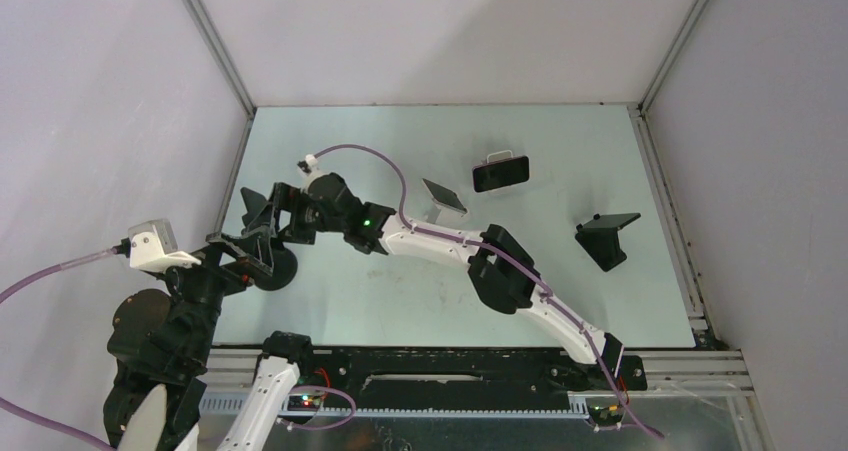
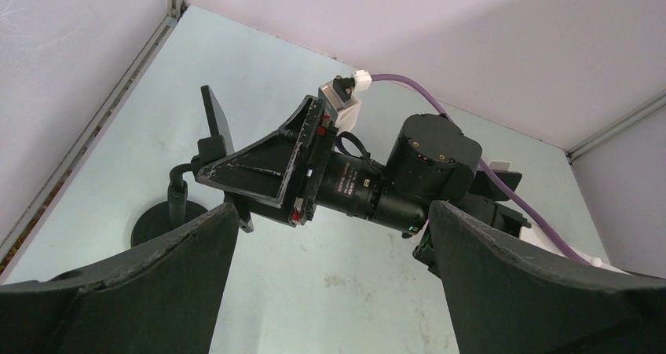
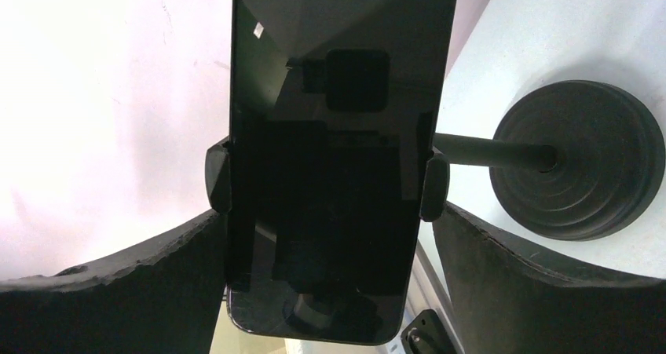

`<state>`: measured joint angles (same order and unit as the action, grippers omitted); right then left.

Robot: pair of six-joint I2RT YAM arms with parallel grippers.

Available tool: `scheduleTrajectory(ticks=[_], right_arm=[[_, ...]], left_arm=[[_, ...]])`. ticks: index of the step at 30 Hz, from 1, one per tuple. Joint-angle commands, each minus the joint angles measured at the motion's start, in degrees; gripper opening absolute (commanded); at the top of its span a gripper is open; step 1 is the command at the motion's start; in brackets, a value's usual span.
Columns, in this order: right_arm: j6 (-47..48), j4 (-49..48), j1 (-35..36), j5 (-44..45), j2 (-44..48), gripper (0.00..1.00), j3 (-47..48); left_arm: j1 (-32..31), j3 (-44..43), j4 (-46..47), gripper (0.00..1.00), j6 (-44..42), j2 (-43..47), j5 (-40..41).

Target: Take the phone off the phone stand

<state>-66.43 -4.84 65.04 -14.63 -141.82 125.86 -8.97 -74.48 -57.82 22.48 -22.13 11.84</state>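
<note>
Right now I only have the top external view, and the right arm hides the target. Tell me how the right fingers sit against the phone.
Observer: In the right wrist view the phone shows between the right fingers, which are open, one on each side of it.
Operator: Report what holds it.
Observer: Two side clamps pinch its long edges. The stand's round base sits off to the right of that view.
Operator: Check the left arm.
Observer: The left wrist view shows the left fingers open and empty, pointed at the right arm.
</note>
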Motion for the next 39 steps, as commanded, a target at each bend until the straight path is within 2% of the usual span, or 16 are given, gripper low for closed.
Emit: scheduleTrajectory(ticks=[1,10,14,18,20,24,39], right_arm=[[-0.28,-1.79,0.18,-1.38,-1.13,0.95,3.32],[-0.56,-2.65,0.09,-1.98,-1.26,0.85,3.25],[-0.25,-3.08,0.04,-1.94,-1.15,0.72,2.88],[0.77,-4.2,0.07,-1.83,-0.12,0.49,1.58],[1.43,-5.11,-0.13,-1.53,0.97,0.26,0.06],[3.25,-6.47,-0.33,-0.3,4.41,0.02,-3.8],[4.37,-11.13,-0.99,1.98,21.63,0.0,-22.02]], left_arm=[[0.25,0.16,0.54,0.98,0.11,-0.03,-0.59],[0.27,0.21,0.49,0.98,0.11,0.12,-0.53],[0.26,0.29,0.45,0.98,0.08,0.2,-0.51],[0.27,0.25,0.47,0.98,0.03,0.1,-0.53],[0.27,0.24,0.36,0.98,-0.02,0.1,-0.5],[0.23,-0.03,0.31,0.98,-0.15,0.14,-0.35],[0.27,-0.48,0.19,0.98,-0.26,0.75,-0.23]])
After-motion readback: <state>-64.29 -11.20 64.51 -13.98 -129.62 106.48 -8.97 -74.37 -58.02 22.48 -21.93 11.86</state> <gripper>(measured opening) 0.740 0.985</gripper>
